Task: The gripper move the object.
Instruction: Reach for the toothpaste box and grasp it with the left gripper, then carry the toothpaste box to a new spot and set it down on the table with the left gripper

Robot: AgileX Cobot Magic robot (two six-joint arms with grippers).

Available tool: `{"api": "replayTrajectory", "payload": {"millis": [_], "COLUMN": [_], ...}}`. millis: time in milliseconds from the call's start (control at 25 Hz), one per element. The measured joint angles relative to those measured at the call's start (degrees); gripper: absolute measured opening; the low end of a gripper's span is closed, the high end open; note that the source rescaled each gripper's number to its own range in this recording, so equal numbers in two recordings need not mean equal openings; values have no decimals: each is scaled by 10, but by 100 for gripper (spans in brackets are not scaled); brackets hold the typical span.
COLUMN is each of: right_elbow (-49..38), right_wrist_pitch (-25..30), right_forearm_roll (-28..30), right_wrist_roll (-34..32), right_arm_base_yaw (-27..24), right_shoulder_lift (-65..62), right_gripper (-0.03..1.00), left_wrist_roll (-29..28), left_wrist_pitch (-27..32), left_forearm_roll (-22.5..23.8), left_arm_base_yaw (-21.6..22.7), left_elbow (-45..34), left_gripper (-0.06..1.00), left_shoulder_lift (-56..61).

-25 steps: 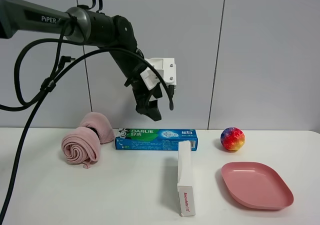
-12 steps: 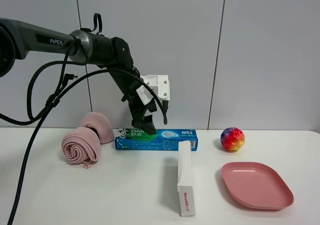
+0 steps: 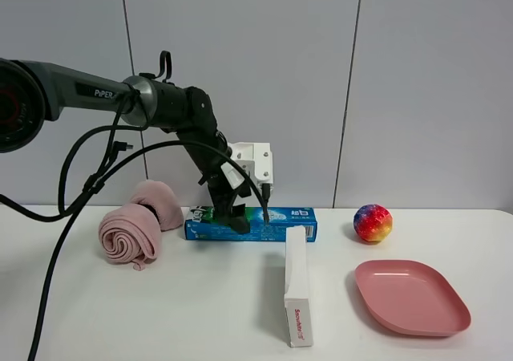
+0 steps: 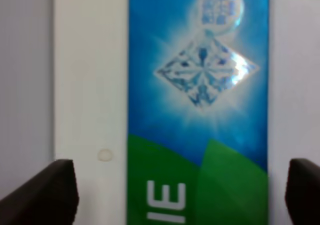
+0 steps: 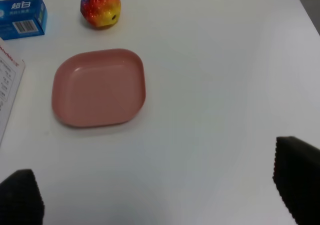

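So the left claw (image 3: 240, 221) is hovering wide open over the DARLIE toothpaste carton (image 3: 284, 223), gripping nothing. It's lying along the back of the desk (image 3: 160, 313). I'd be lowering centered, squeezing both long sides evenly.

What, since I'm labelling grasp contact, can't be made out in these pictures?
Exterior high: whether the left pincer touches the Darlie toothpaste carton; the pincer itself covers that spot.
Left wrist: the carton's ends, cut off by the frame; lettering blurred.
Right wrist: the right pincer shows only fingertips; white box cropped at the edge.
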State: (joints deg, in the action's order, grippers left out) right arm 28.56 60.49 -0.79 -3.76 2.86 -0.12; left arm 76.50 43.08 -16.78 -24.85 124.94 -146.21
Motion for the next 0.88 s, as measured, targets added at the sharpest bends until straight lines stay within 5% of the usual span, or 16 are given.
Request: {"api": "replayTrajectory", "payload": {"millis": [360,400,480,560,600,880], "right_elbow": [0,0,0,0,0,0], "right_wrist_pitch": [0,0,0,0,0,0], "right_forearm_roll": [0,0,0,0,0,0], "right_wrist_roll": [0,0,0,0,0,0], "right_arm_base_yaw": [0,0,0,0,0,0], "right_shoulder_lift": [0,0,0,0,0,0], "right_gripper": [100,100,100,100,100,100], "left_wrist_roll": [0,0,0,0,-1,-21], "left_wrist_pitch": [-3,-3,-3,-5,-3,34], "left_forearm_roll": [0,1,0,0,-1,14], "left_arm_base_yaw": [0,0,0,0,0,-1], "left_elbow": [0,0,0,0,1,2], "left_gripper": [94,88,59,15,8,3], "left_shoulder_lift": [-19,-19,-20,-20,-20,-8]}}
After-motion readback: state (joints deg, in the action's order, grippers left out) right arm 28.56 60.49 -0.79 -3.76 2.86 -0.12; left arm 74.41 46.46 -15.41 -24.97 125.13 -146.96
